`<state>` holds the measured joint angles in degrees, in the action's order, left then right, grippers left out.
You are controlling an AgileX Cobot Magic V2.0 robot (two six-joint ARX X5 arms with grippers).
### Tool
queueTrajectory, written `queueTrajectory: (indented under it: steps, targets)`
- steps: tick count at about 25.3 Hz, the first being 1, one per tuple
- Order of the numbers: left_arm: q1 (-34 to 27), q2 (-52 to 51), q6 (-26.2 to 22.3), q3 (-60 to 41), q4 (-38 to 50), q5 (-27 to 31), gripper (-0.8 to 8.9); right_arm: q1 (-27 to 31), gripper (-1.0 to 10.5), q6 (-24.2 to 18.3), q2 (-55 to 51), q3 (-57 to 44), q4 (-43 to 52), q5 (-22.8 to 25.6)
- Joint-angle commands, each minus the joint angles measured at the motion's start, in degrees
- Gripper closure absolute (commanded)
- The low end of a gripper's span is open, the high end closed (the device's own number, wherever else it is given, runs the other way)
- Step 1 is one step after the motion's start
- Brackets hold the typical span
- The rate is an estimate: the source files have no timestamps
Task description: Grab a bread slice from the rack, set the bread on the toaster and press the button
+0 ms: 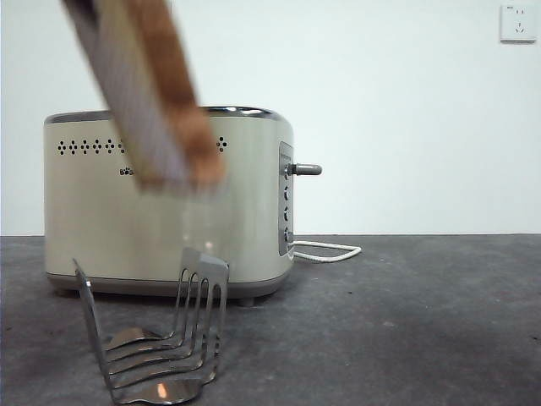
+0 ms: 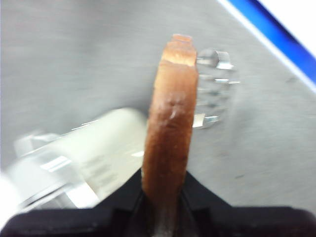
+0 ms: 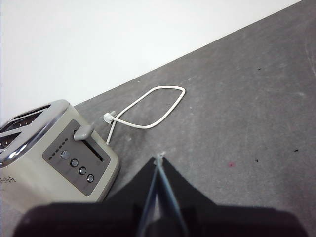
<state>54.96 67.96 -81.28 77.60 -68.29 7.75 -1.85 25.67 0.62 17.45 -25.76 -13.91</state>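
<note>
Left gripper [image 2: 165, 202] clamps the slice of bread [image 2: 170, 118], tilted, above the rack [image 1: 161, 338]. Toaster [image 1: 169, 203] slots lie behind it. Right gripper [image 3: 159, 168] closed, empty.

Dark grey bench [image 1: 423, 321], scuffed. White power cord [image 3: 148, 108] looped on it. White wall socket [image 1: 517, 23] on pale wall [image 1: 406, 110].

No legible text — logo hidden.
</note>
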Motion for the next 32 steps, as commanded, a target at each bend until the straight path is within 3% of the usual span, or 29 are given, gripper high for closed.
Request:
queueTrajectory:
  steps: [1,4,9,14,17,26,32]
  targets:
    - [0.15,0.17,8.33,9.16,-2.40,-0.20,8.23,-0.02,9.5,-0.44,0.02,0.11,0.33,-0.04]
    - [0.09,1.73,16.94,21.70,-5.95,2.10,8.23,0.00,9.5,-0.42,0.02,0.11,0.31,-0.02]
    - [-2.67,6.60,18.14,35.89,-7.10,11.47,8.23,-0.02,9.5,-0.39,0.02,0.11,0.31,-0.04]
    - [-5.25,9.14,18.49,38.21,-7.10,14.25,8.23,-0.02,9.5,-0.33,0.02,0.11,0.24,-0.20]
    - [-7.45,10.93,21.35,38.21,-7.13,14.40,8.24,-0.02,9.5,-0.31,0.02,0.11,0.20,-0.31]
    - [-12.48,15.50,21.20,38.21,-7.23,14.29,8.24,-0.02,9.5,-0.33,0.02,0.11,0.17,-1.77]
    - [-14.73,17.05,21.70,38.21,-7.34,8.59,8.25,-0.02,9.5,-0.33,0.02,0.11,0.17,-1.77]
